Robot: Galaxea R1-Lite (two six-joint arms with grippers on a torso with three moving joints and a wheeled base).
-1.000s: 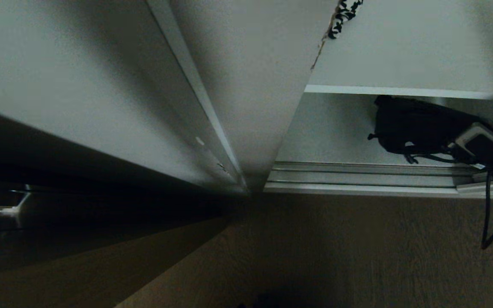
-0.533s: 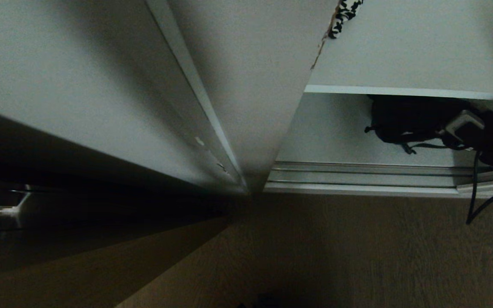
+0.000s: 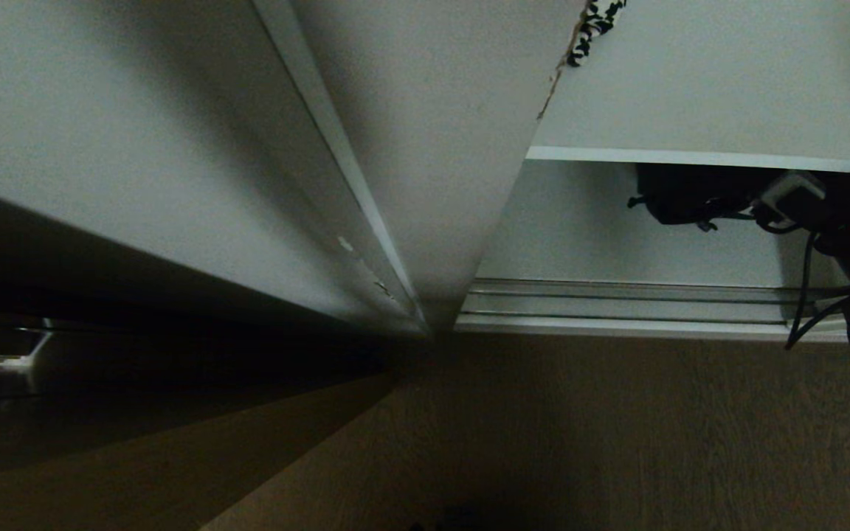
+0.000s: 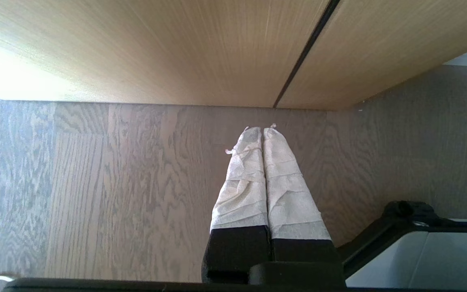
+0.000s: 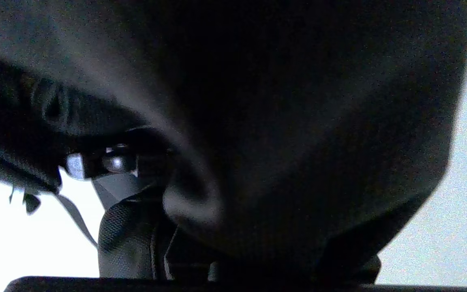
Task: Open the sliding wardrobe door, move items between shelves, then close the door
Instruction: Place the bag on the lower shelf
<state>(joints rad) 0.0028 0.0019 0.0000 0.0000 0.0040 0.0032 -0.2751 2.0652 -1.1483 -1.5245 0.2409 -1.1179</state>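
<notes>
We judged the move-between-shelves step underway: our right end effector [image 3: 768, 210], clamped on the soft black fabric bag [image 3: 687, 193], next needed to clear the white shelf board [image 3: 690, 157].

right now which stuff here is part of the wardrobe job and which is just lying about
Job: black bag held by the right gripper; shelf; sliding wardrobe door.
Lying about: patterned cloth; wood floor; wood-grain door; parked left gripper.

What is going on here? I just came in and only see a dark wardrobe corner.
The robot's right gripper holds the black bag inside the open wardrobe, just beneath a white shelf and well above the door track. The bag fills the right wrist view. The left gripper is shut and idle over the wood floor.
</notes>
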